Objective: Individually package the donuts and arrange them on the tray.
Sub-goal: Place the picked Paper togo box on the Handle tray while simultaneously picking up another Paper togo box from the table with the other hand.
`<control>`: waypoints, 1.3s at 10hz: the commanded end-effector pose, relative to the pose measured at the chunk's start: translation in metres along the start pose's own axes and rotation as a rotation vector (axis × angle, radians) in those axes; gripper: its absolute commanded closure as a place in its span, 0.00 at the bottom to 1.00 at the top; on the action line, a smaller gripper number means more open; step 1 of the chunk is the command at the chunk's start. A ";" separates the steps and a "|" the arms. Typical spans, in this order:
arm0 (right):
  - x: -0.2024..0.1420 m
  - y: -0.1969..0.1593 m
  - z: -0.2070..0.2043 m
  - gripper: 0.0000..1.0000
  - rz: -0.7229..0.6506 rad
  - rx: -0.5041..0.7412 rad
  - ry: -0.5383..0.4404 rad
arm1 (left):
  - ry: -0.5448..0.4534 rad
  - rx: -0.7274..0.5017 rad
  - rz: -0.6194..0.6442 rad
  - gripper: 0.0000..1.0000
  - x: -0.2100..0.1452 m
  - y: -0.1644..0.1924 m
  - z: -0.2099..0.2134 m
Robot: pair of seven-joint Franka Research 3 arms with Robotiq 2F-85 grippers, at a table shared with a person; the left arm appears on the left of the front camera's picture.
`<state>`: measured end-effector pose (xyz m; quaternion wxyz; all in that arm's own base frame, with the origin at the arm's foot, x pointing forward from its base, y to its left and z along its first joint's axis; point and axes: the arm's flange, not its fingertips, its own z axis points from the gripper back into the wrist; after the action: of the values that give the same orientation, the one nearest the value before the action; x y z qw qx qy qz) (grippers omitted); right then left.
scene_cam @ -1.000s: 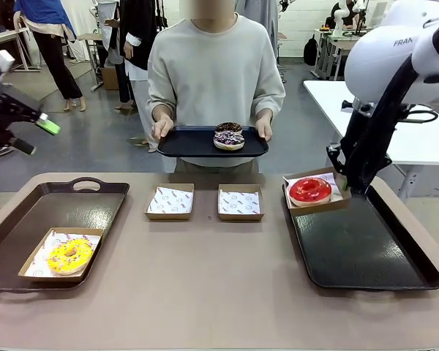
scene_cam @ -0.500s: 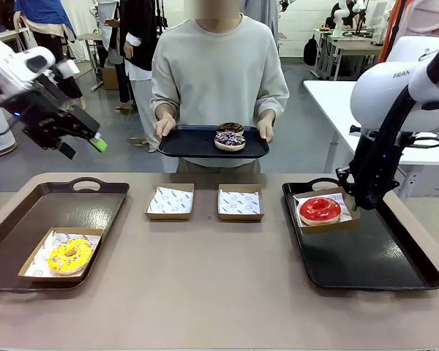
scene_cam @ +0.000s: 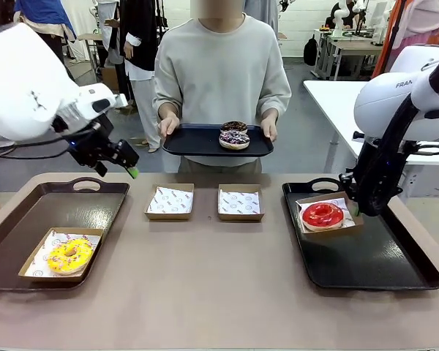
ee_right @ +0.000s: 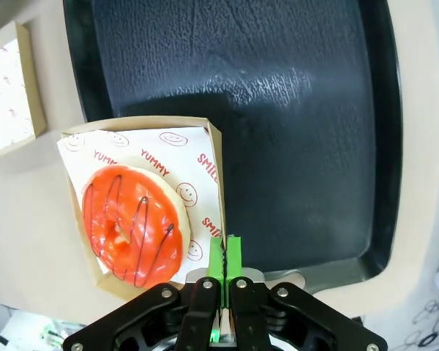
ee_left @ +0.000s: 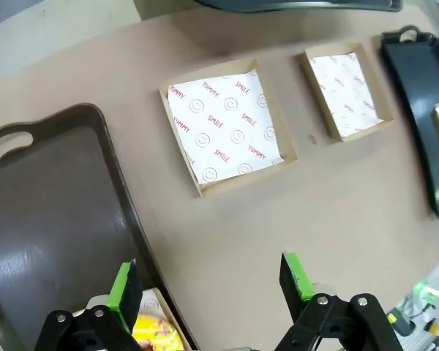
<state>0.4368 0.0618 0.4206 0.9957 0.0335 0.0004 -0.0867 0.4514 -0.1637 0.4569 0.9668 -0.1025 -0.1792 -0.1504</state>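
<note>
Right gripper (ee_right: 224,256) clamps box (ee_right: 128,139) wall over tray (ee_right: 300,110); card may flex, spilling red donut (ee_right: 132,223). My left gripper (ee_left: 211,284) gapes, empty.

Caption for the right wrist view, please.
Right gripper, fingers shut on the box wall, holds the red donut at the black tray corner.

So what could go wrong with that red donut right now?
The right hand pinches the box by one thin wall only, so the weight of the red donut could bend it or pull it loose. The box also seems to straddle the rim of the black tray; let go here, it might land tilted.
</note>
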 end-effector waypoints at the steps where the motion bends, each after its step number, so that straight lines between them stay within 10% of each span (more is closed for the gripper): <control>1: 0.002 0.002 0.004 0.99 -0.005 -0.002 0.002 | 0.003 0.081 -0.017 0.01 0.002 -0.012 -0.025; 13: -0.002 0.003 -0.004 0.99 0.032 -0.002 0.007 | 0.073 0.070 -0.012 0.01 0.008 -0.010 -0.037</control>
<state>0.4367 0.0629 0.4201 0.9959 0.0328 0.0010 -0.0841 0.4592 -0.1839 0.4230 0.9694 -0.0729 -0.1667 -0.1647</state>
